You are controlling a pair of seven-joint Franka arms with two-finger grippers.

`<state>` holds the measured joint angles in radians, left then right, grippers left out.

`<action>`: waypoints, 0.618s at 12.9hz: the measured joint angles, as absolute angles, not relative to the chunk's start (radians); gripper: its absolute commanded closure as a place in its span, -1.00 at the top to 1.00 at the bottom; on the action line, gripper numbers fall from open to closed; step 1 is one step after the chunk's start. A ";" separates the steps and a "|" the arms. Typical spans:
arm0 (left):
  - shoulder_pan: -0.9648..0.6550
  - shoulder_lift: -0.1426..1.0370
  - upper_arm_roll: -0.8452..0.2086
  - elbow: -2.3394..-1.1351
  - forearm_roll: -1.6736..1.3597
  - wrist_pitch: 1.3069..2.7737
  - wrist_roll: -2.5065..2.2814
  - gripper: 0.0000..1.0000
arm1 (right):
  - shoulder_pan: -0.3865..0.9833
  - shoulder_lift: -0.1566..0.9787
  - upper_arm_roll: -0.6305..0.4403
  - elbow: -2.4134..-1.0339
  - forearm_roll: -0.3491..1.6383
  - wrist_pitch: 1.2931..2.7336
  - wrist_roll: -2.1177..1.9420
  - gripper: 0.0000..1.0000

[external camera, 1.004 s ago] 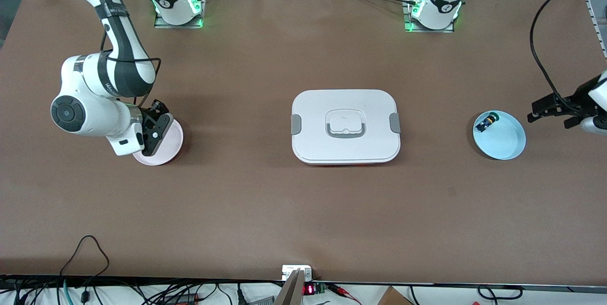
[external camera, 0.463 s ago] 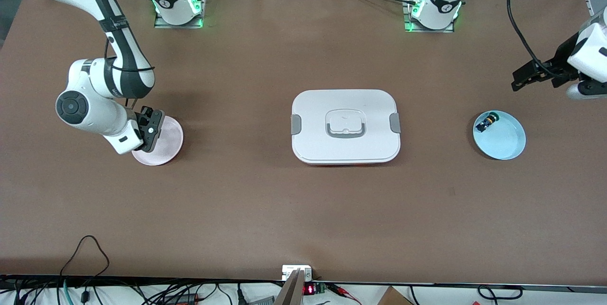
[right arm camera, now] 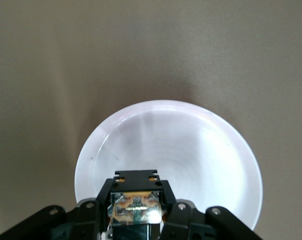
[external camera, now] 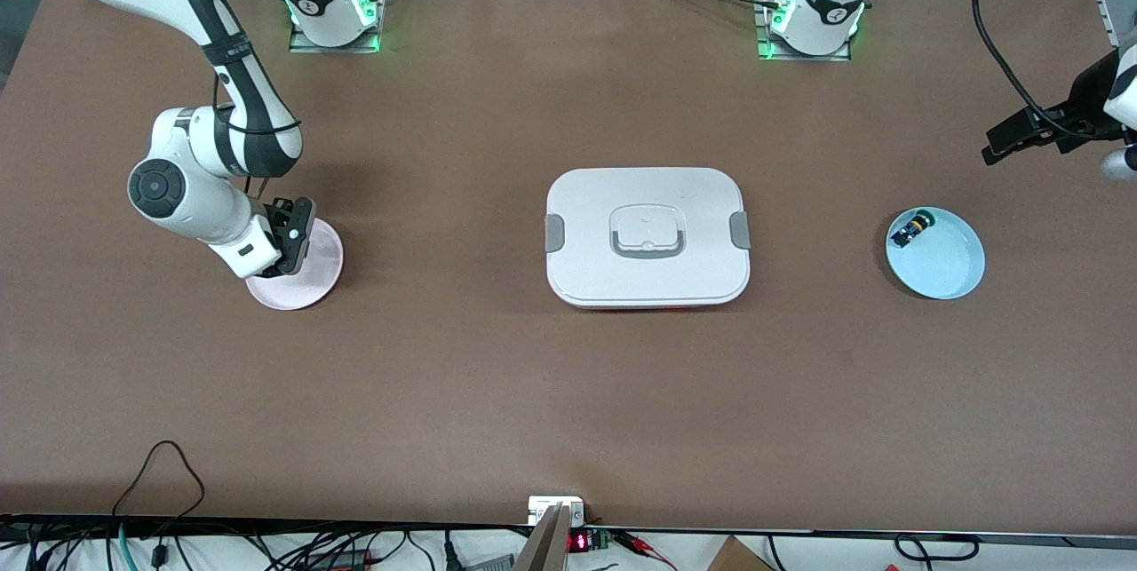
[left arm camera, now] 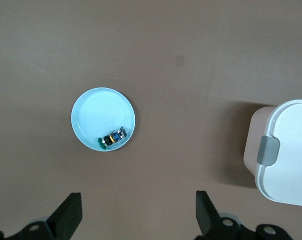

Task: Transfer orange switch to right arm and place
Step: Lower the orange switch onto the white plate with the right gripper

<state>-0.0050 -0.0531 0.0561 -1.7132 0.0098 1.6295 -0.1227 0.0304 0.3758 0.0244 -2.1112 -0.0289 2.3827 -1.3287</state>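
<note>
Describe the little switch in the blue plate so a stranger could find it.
From the big white lidded box mid-table, go toward the left arm's end to the light blue plate. The switch lies inside by its rim: a tiny black cylinder with a green cap, alone there.

We are seeing the whole table point(external camera: 497, 393) from high in front; wrist cameras are looking down, sharing its plates.

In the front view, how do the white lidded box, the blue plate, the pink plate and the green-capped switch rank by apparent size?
1. White lidded box, clearly largest.
2. Blue plate and pink plate: they look alike; the right gripper covers part of the pink one.
3. Green-capped switch, smallest.
</note>
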 measured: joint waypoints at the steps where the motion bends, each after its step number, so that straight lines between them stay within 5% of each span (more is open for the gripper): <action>1: -0.008 -0.052 0.055 -1.713 0.010 1.630 -0.123 1.00 | 0.025 0.379 0.024 -2.116 -0.029 2.390 -1.330 -0.51; 8: -0.013 -0.029 0.053 -1.710 0.010 1.630 -0.123 1.00 | 0.014 0.447 0.024 -2.132 -0.031 2.494 -1.341 -0.44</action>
<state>-0.0129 -0.0289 0.0531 -1.7096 0.0098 1.6295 -0.1226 0.0138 0.4468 0.0244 -2.1320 -0.0313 2.4937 -1.3406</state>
